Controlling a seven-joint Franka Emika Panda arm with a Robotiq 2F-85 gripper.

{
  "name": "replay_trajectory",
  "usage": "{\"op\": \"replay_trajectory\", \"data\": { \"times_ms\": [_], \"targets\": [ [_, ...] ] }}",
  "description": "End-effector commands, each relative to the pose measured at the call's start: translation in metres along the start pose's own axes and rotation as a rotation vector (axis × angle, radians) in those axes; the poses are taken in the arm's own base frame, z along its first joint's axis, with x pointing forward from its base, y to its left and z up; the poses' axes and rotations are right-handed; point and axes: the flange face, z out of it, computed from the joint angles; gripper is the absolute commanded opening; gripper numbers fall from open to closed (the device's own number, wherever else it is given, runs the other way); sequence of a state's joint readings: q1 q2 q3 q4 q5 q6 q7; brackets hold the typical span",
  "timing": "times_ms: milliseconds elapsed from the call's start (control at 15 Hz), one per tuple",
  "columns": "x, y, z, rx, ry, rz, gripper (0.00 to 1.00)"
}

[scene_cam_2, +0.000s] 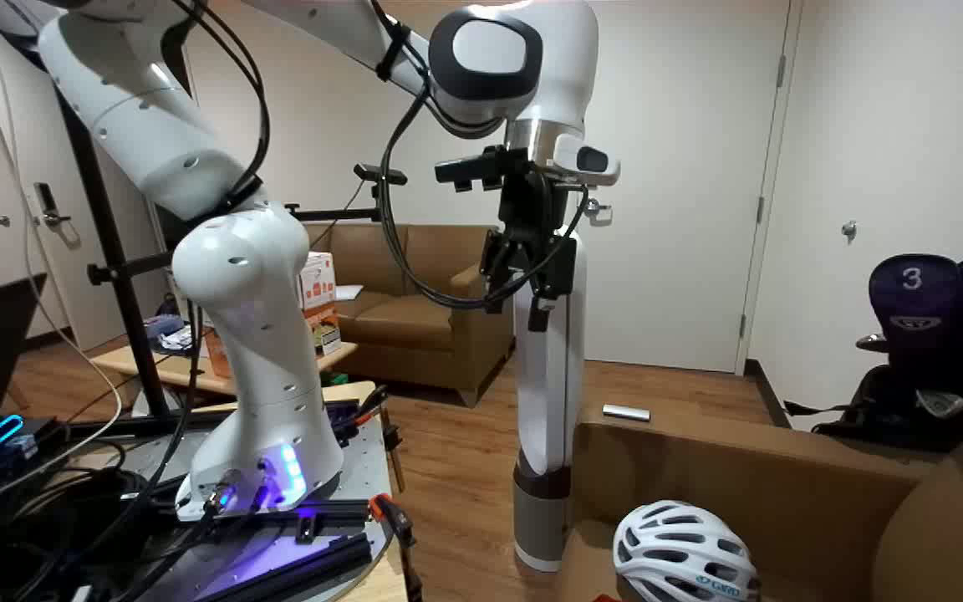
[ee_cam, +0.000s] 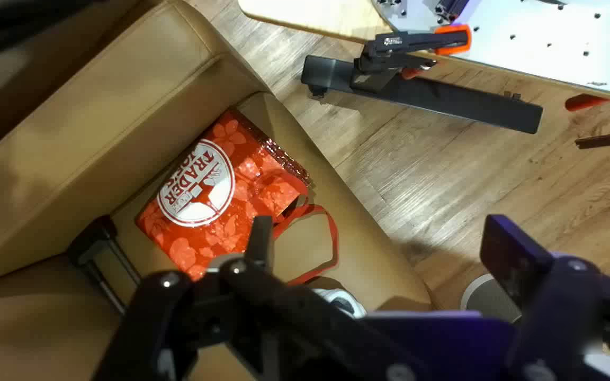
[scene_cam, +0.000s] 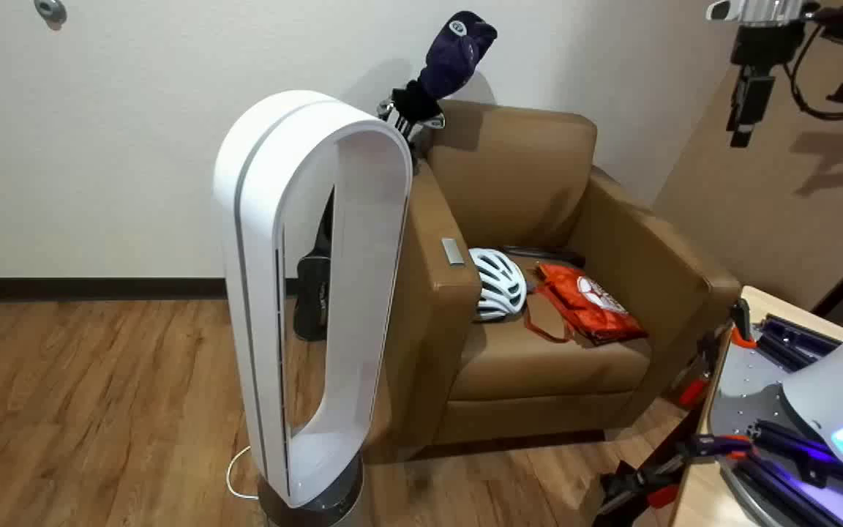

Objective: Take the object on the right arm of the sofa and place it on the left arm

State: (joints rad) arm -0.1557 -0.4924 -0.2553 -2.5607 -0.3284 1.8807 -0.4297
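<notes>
To my eye the room is softly lit, brighter on the white wall (scene_cam: 136, 168) than the tan wall (scene_cam: 765, 227), where a blurry-edged shadow lies; another falls behind the golf club cover (scene_cam: 462, 55). A blue-white light strip (scene_cam_2: 292, 470) glows at the foot of the robot arm (scene_cam_2: 239, 259), washing the surface (scene_cam_2: 260, 552) violet. In the wrist view, the floor (ee_cam: 416, 174) has pale glare, the red bag (ee_cam: 225, 196) glints, and the near jaws look dark and smudged.

one gripper (ee_cam: 380, 244) has two fingers (ee_cam: 517, 259). lower than the gripper are one brown armchair (scene_cam: 538, 366) with two padded arms (scene_cam: 667, 238), one red bag (ee_cam: 220, 196), one white helmet (scene_cam_2: 682, 552) and one small silver object (scene_cam: 452, 251). beyond the gripper, in an exterior view, stand one white fan (scene_cam_2: 545, 393) and one brown couch (scene_cam_2: 406, 324).
</notes>
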Motion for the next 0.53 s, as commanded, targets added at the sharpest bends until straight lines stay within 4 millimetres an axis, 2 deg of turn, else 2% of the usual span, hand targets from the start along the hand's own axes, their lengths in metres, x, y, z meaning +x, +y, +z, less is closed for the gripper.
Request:
{"op": "replay_trajectory", "data": {
  "times_ms": [0, 333, 467],
  "targets": [
    [0.0000, -0.0001, -0.0007, 0.001, -0.001, 0.000, 1.00],
    [0.0000, -0.0001, -0.0007, 0.001, -0.001, 0.000, 1.00],
    [0.0079, -0.0045, 0.0001, 0.007, 0.058, 0.005, 1.00]
  ]
}}
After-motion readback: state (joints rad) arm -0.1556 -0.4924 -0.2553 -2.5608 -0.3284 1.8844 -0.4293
